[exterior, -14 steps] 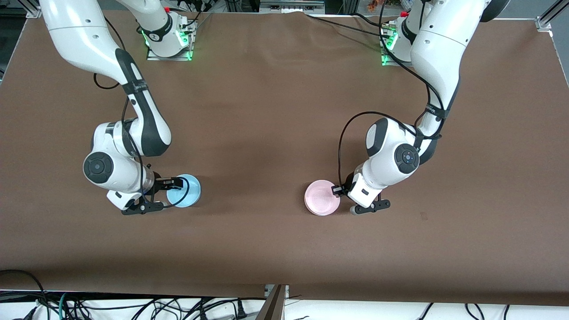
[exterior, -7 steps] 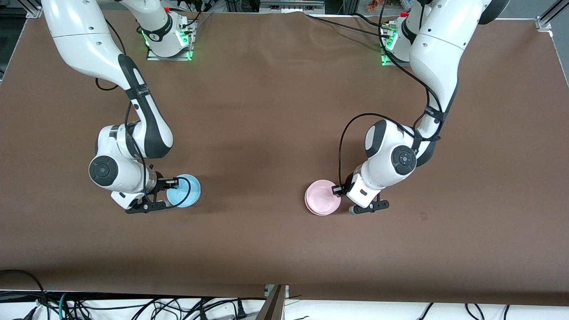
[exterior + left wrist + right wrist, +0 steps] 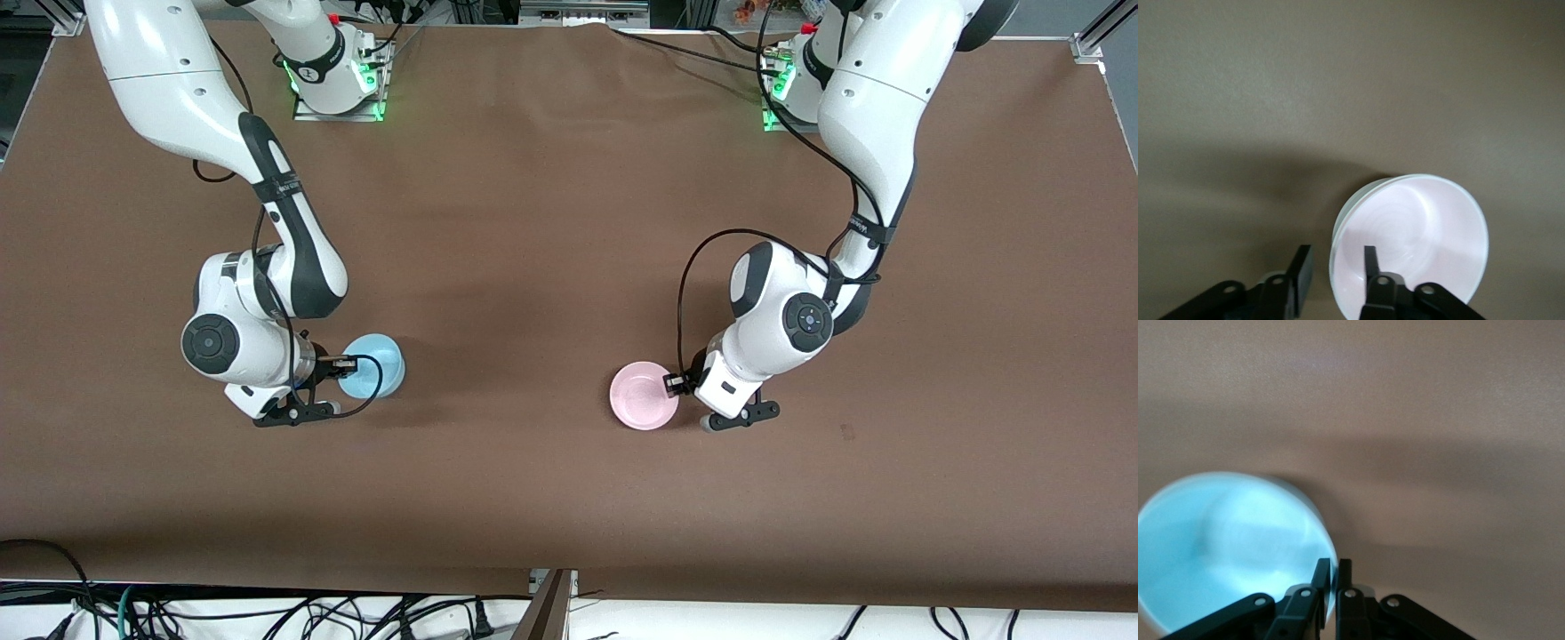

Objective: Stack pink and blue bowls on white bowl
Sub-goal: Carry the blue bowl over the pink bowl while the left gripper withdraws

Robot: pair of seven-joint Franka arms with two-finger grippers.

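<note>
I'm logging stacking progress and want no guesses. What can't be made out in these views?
White bowl: in no view.
Pink bowl: underside hidden by itself; lift unclear.
Blue bowl: cut off by right wrist view's edge.
Left gripper, right gripper: in front view, wrists partly cover them.

Pale pink bowl (image 3: 644,396) upright, toward the left arm's end; sky-blue bowl (image 3: 373,365) tilted, at its nine o'clock.

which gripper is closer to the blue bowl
Right. The right gripper is pinched shut on the blue bowl rim. The left gripper is toward the other end of the table, straddling the pink bowl rim.
</note>
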